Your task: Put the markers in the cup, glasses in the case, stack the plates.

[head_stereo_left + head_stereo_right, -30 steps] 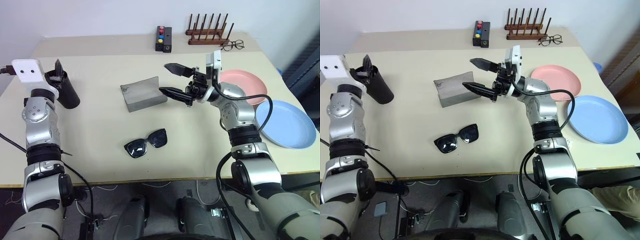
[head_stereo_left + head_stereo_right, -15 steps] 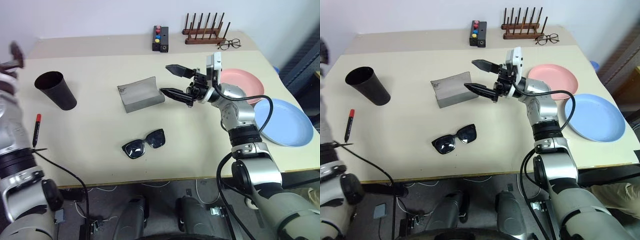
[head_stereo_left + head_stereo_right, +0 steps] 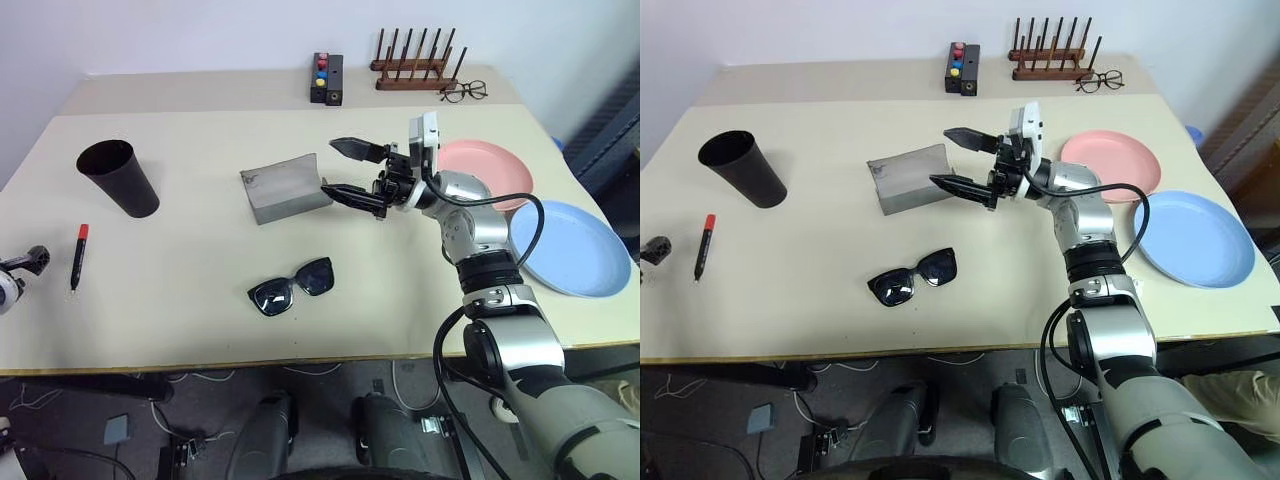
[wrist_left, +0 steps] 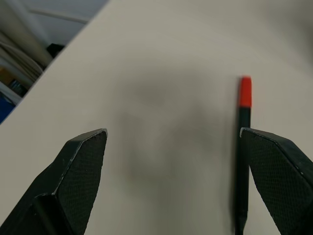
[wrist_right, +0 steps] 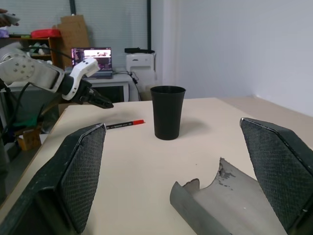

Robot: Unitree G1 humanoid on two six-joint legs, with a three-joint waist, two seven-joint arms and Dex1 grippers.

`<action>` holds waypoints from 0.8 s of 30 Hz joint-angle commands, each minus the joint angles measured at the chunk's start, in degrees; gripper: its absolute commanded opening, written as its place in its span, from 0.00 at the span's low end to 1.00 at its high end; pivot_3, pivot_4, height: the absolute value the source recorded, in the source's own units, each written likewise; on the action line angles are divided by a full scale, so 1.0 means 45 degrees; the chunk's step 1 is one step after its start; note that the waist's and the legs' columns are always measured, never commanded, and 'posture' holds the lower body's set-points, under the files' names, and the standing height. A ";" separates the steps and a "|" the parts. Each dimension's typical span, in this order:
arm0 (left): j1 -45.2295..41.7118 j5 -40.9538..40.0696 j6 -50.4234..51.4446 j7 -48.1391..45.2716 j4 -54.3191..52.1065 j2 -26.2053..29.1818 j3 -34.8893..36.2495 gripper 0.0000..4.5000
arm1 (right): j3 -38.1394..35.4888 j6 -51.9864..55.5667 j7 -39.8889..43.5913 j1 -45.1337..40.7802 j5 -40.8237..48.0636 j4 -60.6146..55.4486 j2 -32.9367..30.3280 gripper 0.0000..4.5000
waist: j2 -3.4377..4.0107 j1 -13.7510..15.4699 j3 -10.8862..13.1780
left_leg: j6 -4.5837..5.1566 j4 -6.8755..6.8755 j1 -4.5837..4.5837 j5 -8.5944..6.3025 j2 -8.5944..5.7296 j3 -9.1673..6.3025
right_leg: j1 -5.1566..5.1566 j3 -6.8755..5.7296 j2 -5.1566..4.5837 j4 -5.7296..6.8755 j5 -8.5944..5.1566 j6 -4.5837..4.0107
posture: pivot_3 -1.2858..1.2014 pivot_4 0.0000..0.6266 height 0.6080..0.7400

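Weighing progress: none of the three jobs looks finished.
Red-capped marker (image 3: pixel 77 256): lies flat on the table (image 3: pixel 180 330) at the left edge of the frame, below the cup and apart from it; it is not in the cup.
Second marker: I can't find a white-bodied one on the table; whether it already sits inside the cup cannot be told, since the cup's inside is dark.
Cup (image 3: pixel 118 177): black tumbler, upright, upper left of the frame.
Sunglasses (image 3: pixel 291 286): rest unfolded on the table just below centre frame, well apart from the case; still to be put away.
Case (image 3: pixel 285 187): grey, lying open just left of centre, nothing visible inside it.
Plates: the pink plate (image 3: pixel 492 172) and the blue plate (image 3: pixel 572 246) lie side by side at the right of the frame, rims near each other but neither on top of the other; stacking is left.
Left gripper (image 4: pixel 175 176): at the far left edge of the head views, low beside the marker; fingers spread wide and holding nothing, the marker lying just inside one finger in the wrist view.
Right gripper (image 3: pixel 347 168): hangs at centre frame just right of the open case; fingers released, nothing between them.
Step in hand (my reading): lining up to pick up the red-capped marker for the cup.
Left to do: marker into cup, sunglasses into case, one plate onto the other.
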 commanded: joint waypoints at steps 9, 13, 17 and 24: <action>-0.2225 0.1442 -0.0642 -0.1479 0.3475 0.0353 -0.2799 0.99 | -0.0137 0.0114 -0.0189 0.0224 0.0157 -0.0926 -0.0166 1.00 | 0.0004 -0.0044 -0.0001 | -0.0004 -0.0016 -0.0001 0.0004 0.0000 0.0009 | -0.0014 -0.0001 0.0002 0.0001 0.0001 -0.0001 | 0.52 0.24 1.00; -0.2546 0.1855 -0.0827 -0.1606 0.4389 0.0349 -0.3169 0.88 | -0.0190 0.0250 -0.0341 0.0369 0.0208 -0.1237 -0.0255 1.00 | 0.0023 -0.0043 -0.0008 | -0.0013 -0.0016 0.0008 0.0011 0.0000 0.0010 | -0.0009 -0.0001 0.0002 0.0010 0.0001 0.0000 | 0.52 0.24 1.00; -0.2586 0.1847 -0.0601 -0.1614 0.4303 0.0332 -0.3104 0.51 | -0.0211 0.0356 -0.0422 0.0577 0.0211 -0.1483 -0.0366 1.00 | 0.0022 -0.0062 -0.0009 | -0.0012 -0.0015 0.0012 0.0010 0.0001 0.0010 | -0.0006 0.0000 0.0000 0.0012 0.0001 0.0000 | 0.52 0.24 1.00; -0.2407 0.1511 0.0273 -0.1306 0.3697 0.0230 -0.2388 0.01 | -0.0158 0.0404 -0.0492 0.0633 0.0182 -0.1533 -0.0344 1.00 | 0.0023 -0.0183 -0.0009 | -0.0012 -0.0029 0.0012 0.0010 0.0007 0.0027 | -0.0023 0.0003 0.0000 0.0018 0.0001 0.0000 | 0.52 0.24 1.00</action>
